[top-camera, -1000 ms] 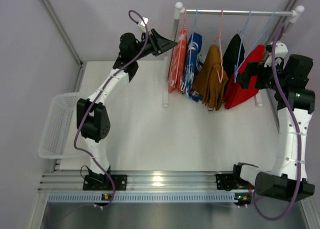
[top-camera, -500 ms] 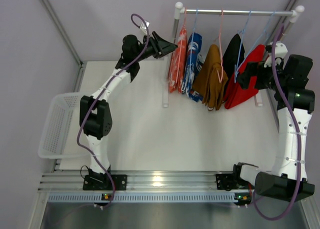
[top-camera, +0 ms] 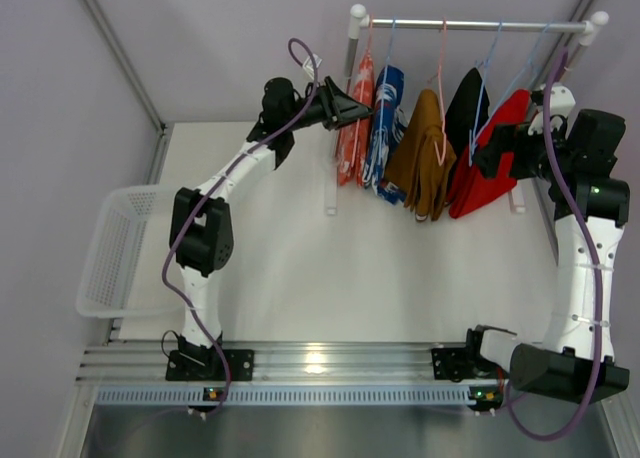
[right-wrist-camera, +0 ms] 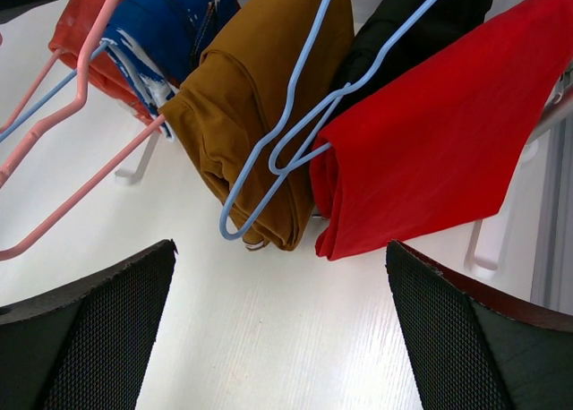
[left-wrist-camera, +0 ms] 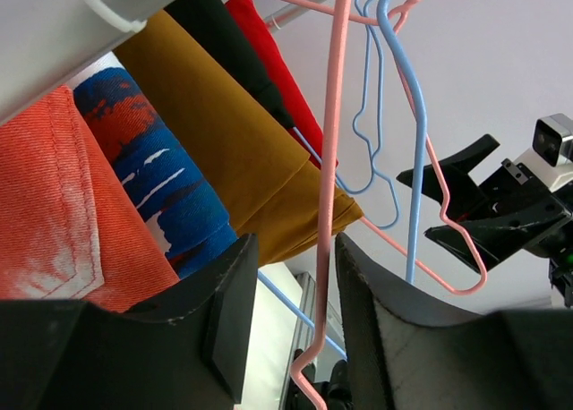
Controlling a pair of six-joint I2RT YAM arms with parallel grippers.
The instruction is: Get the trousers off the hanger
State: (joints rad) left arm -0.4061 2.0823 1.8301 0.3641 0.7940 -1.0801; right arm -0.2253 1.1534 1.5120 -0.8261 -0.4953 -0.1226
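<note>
The trousers (left-wrist-camera: 54, 222) hanging from the rail (top-camera: 520, 25) are matt woven cloth with a stitched seam. The hanger (left-wrist-camera: 332, 141) is smooth, slightly glossy pink wire. The rail is smooth pale metal.

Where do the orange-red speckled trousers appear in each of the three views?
Top external: the trousers hang leftmost among the garments, top centre.
Left wrist: the trousers fill the lower left, close up.
Right wrist: the trousers sit in the top left corner, beside the blue garment.
Shared landmark: the brown trousers, third garment along, seen in all three.
</note>
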